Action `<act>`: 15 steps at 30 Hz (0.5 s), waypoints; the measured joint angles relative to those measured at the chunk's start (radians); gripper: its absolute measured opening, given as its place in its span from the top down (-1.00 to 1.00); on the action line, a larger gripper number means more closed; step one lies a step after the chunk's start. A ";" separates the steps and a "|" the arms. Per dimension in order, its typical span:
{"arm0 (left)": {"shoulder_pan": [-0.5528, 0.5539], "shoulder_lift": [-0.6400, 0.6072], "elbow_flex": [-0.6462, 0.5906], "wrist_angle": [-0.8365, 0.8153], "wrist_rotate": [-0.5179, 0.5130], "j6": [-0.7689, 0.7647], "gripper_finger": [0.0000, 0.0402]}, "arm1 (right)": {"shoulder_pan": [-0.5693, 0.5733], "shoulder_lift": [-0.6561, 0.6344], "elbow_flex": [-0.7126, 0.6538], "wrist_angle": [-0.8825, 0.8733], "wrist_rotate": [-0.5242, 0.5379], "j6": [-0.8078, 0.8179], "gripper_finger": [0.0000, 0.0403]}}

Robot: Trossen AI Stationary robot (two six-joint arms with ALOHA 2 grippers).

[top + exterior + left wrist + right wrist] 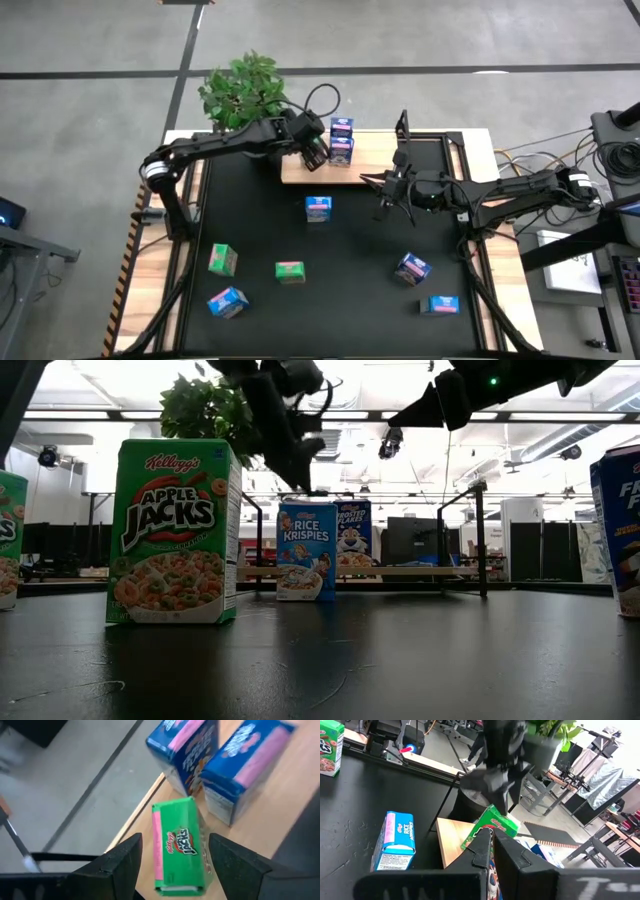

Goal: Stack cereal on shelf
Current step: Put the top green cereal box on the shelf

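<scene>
The shelf point(375, 150) is a pale wood board at the mat's far edge. Two blue cereal cartons point(341, 138) stand on it side by side. Next to them on the board is a green carton point(177, 845), its top toward the wrist camera. My left gripper point(174, 842) slants down over it, open, one finger on each side with a narrow gap. My right gripper point(385, 195) hangs shut over the mat, right of the middle, holding nothing. Loose on the mat are a blue carton point(318, 208), two green ones point(222, 260) point(290, 271) and three more blue ones.
A potted plant point(245, 90) stands behind the shelf's left end. A small black stand point(402, 125) sits at the shelf's right part. Blue cartons lie at the mat's near left point(228, 302) and near right point(412, 268) point(441, 305). Cables trail off the table's right.
</scene>
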 joint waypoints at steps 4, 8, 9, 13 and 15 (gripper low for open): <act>-0.021 -0.002 0.041 -0.039 0.008 0.140 0.01 | 0.000 0.000 0.000 0.000 0.000 -0.001 0.95; -0.019 -0.002 0.036 -0.035 0.009 0.292 0.29 | 0.000 0.000 0.000 0.000 0.000 0.000 0.95; -0.013 -0.002 0.030 -0.036 0.009 0.297 0.38 | 0.000 0.000 0.000 0.000 0.000 0.000 0.95; 0.008 -0.002 0.011 -0.039 0.009 0.282 0.80 | 0.000 0.000 0.000 0.000 0.000 -0.001 0.95; 0.014 -0.003 -0.002 -0.036 0.037 0.275 0.94 | 0.000 0.000 0.000 0.000 0.000 -0.002 0.95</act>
